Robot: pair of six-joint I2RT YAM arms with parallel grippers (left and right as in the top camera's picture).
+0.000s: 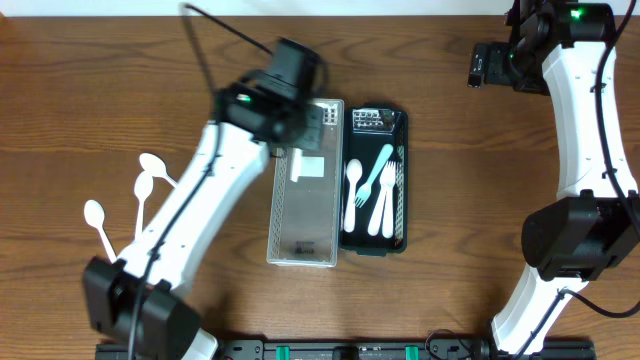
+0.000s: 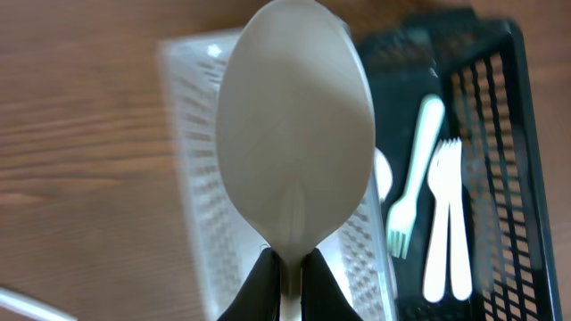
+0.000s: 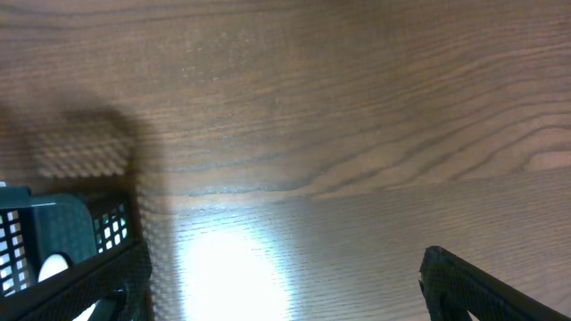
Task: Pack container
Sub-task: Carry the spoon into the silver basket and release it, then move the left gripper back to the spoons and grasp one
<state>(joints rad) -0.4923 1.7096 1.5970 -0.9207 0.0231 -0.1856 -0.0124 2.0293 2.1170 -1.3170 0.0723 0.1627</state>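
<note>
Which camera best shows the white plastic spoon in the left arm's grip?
The left wrist view: the white plastic spoon fills the frame, its handle pinched in the left gripper. Overhead, the left arm seems to hide it. The right wrist view shows only table and a black basket corner.

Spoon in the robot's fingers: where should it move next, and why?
Probably down, into the basket below: the left fingers pinch the white plastic spoon above the clear mesh basket, and white forks already lie in the black one.
</note>
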